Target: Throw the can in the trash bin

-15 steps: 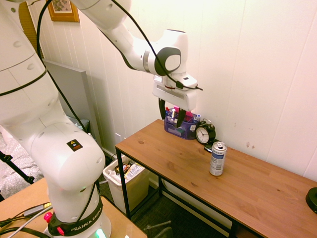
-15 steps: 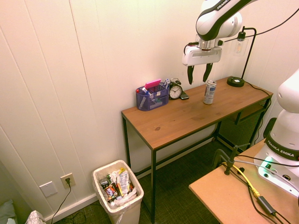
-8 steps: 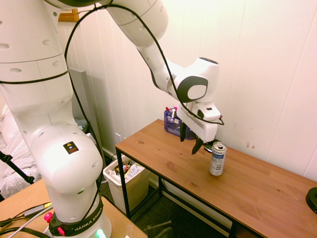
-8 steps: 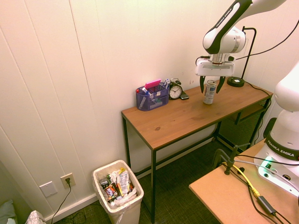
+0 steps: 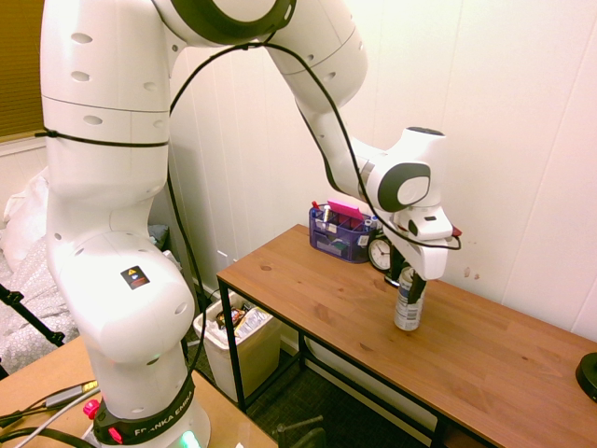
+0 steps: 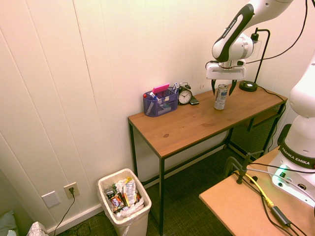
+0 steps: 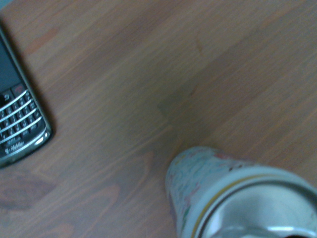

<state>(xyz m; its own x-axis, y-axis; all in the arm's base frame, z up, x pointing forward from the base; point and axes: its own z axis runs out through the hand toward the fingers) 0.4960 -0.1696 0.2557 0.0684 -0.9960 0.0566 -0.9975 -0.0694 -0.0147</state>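
**Jaws astride an upright can**

Stood upright on the wooden table (image 5: 485, 359), the can (image 6: 221, 97), long axis vertical, toward the wall side near a clock (image 6: 185, 96). Straddled from above by the gripper (image 6: 222, 88): jaws parted, one finger on either side of the can's top, apparently not yet closed on it. Called for, most likely: a little more descent, then a squeeze. Well apart on the floor, beyond the table's other end, the trash bin (image 6: 138, 221).

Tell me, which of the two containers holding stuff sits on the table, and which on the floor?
The blue mesh basket stands on the wooden table beside the clock. The cream trash bin, full of rubbish, stands on the floor.
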